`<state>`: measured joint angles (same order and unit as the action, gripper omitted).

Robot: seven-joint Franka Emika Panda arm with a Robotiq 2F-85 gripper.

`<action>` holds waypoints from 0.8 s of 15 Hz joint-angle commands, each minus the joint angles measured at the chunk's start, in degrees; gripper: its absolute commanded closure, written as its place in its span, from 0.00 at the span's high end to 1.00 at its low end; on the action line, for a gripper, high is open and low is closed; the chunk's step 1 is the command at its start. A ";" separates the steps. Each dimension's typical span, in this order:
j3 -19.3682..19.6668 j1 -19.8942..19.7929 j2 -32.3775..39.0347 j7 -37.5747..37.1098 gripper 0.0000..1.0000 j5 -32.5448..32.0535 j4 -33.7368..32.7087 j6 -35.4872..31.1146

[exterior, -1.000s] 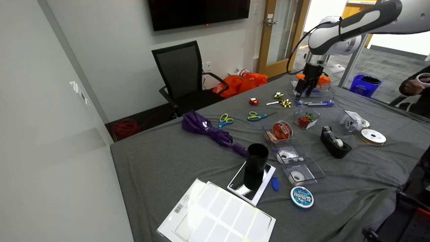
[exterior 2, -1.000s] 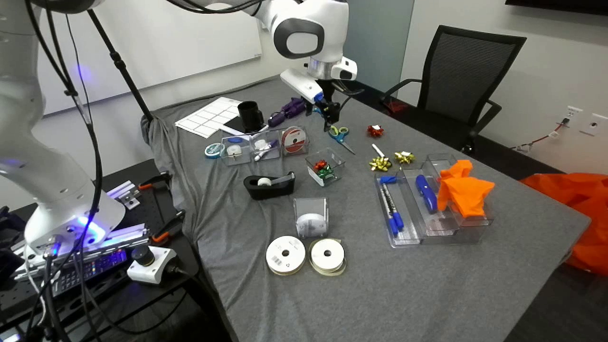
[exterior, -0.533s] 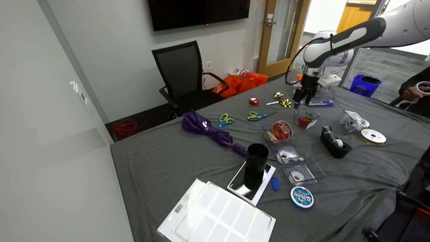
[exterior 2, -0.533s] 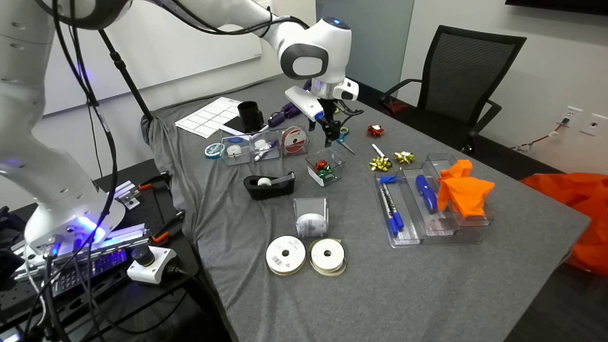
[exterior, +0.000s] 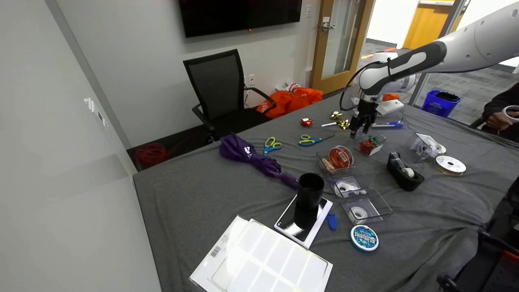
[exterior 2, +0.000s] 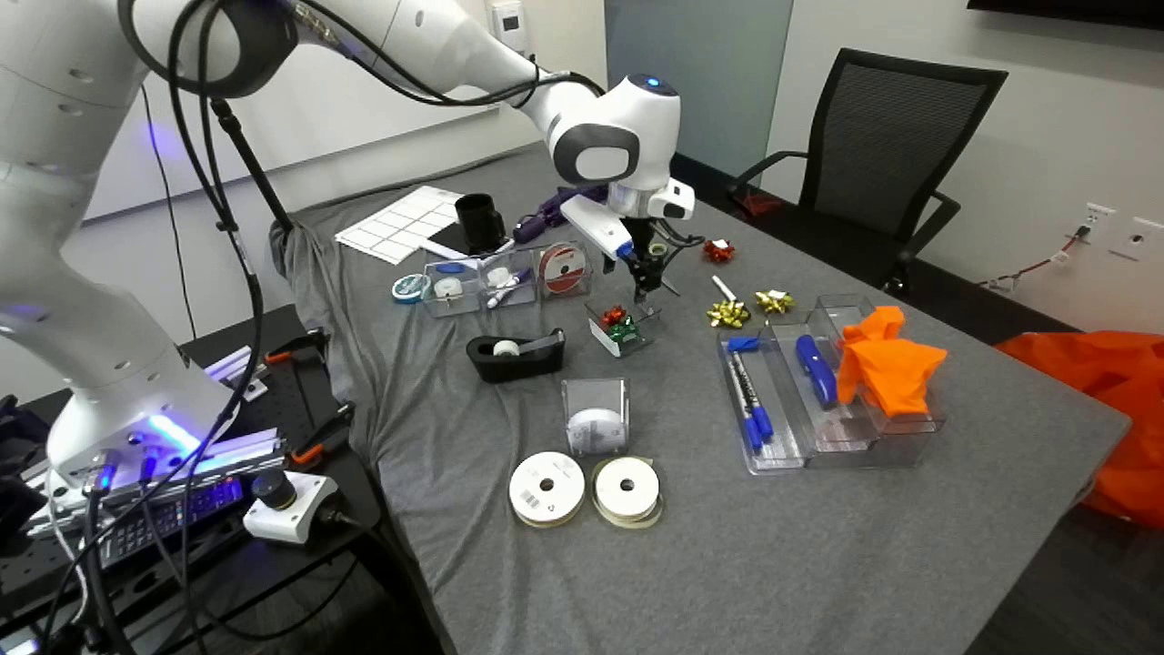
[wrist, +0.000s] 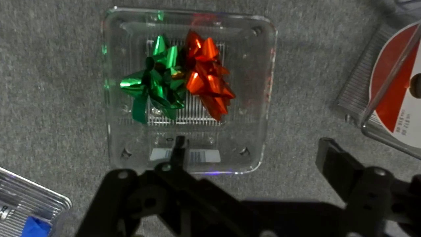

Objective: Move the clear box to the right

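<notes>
Resting on grey cloth (exterior 2: pixel 782 546): the clear box (wrist: pixel 248 131), upright, which I take to be the one holding a green bow (wrist: pixel 158 85) and a red bow (wrist: pixel 210 79).
Gripper (wrist: pixel 253 148): fingers apart, nothing held; in the wrist view one overlaps the box, the other lies beyond its wall; touch, I cannot tell.
Approach to the box: mostly done, as I judge.
Move to the right: undone, like my grasp and release.
Tape dispenser (exterior 2: pixel 511 366): near the box, apart from it.
</notes>
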<state>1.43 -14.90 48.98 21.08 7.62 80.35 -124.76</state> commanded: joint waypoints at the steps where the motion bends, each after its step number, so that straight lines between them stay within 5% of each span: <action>1: -0.32 -0.33 2.79 -0.56 0.75 -1.30 -2.60 -0.10; 2: -0.42 -0.43 3.19 -0.40 0.74 -1.36 -2.82 -0.35; 12: -0.65 -0.67 3.77 -1.11 0.03 -1.10 -3.54 -0.54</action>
<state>1.43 -14.91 52.11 20.59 7.03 77.85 -124.76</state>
